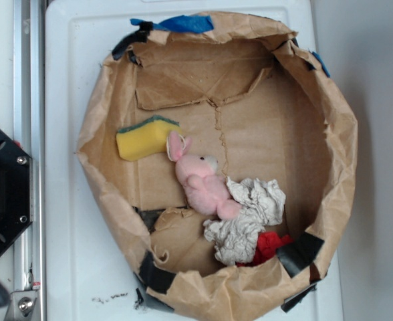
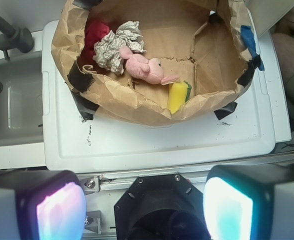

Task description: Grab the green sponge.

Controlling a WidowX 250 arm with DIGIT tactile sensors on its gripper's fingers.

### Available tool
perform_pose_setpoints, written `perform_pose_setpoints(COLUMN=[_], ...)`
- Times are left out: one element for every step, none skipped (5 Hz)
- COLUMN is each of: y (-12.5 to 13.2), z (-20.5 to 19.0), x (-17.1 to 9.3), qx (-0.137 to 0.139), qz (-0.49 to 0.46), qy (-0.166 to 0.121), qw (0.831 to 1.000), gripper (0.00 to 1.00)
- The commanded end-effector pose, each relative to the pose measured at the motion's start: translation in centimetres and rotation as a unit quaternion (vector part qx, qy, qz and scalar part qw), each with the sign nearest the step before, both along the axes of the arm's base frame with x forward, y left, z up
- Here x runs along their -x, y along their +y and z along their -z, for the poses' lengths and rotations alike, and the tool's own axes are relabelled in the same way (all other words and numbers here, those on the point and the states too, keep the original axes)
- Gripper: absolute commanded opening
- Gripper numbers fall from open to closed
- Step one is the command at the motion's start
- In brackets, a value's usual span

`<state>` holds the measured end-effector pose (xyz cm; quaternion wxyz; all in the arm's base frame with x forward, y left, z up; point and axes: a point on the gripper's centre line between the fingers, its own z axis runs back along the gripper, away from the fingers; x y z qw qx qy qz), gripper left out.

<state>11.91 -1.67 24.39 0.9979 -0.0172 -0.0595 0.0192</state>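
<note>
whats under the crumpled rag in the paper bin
A red item pokes out from under the grey-white rag, against the brown paper wall. Most of it is covered, so what it is cannot be told.

Wrist view: the gripper (image 2: 144, 205) is standing wide open, its two glowing fingers (image 2: 61, 207) framing the near left and right corners, while the black base is sitting at the exterior view's left edge.
</note>
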Motion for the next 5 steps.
perform_pose_setpoints(y=[0.0, 1.4, 2.2, 3.7, 5.0], z=[0.0, 0.4, 1.8, 3.5, 5.8], x=[0.0, -2.3, -3.8, -6.3, -8.9], qx=[0.0, 0.02, 0.049, 0.02, 0.008], qz=[0.0, 0.027, 0.088, 0.079, 0.055], qy=[0.0, -0.017, -0.015, -0.005, 0.014], qw=[1.0, 0.999, 0.995, 0.997, 0.998], gripper=[1.0, 1.0, 1.0, 1.0, 1.0])
